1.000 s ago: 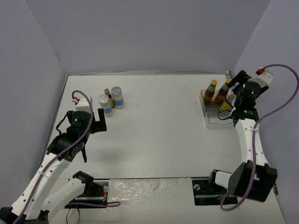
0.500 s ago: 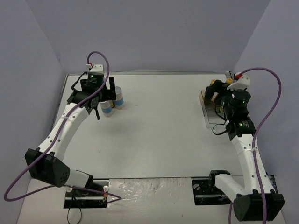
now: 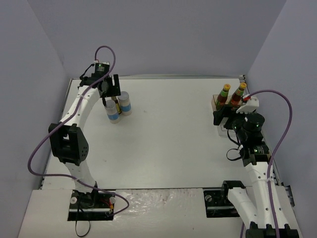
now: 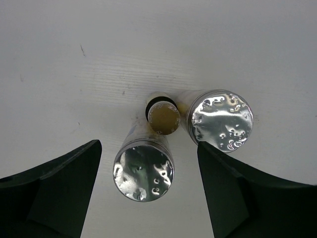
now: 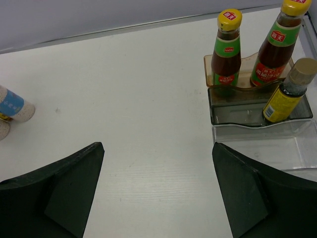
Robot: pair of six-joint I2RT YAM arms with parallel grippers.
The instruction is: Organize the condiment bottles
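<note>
At ten o'clock on the white tabletop, left end effector gapes over two silver-topped cylinders (right end effector: open, empty).

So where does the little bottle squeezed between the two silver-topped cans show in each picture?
Top external: small bottle far left, between the cans.
Left wrist: small bottle at centre.
Right wrist: not discernible.
Shared landmark: the cans, in all three views.

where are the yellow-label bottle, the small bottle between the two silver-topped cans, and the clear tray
yellow-label bottle [image 5: 283, 101], right wrist view, on its label
small bottle [image 4: 164, 119], left wrist view, on its cap
clear tray [image 5: 257, 146], right wrist view, on its bare front part
</note>
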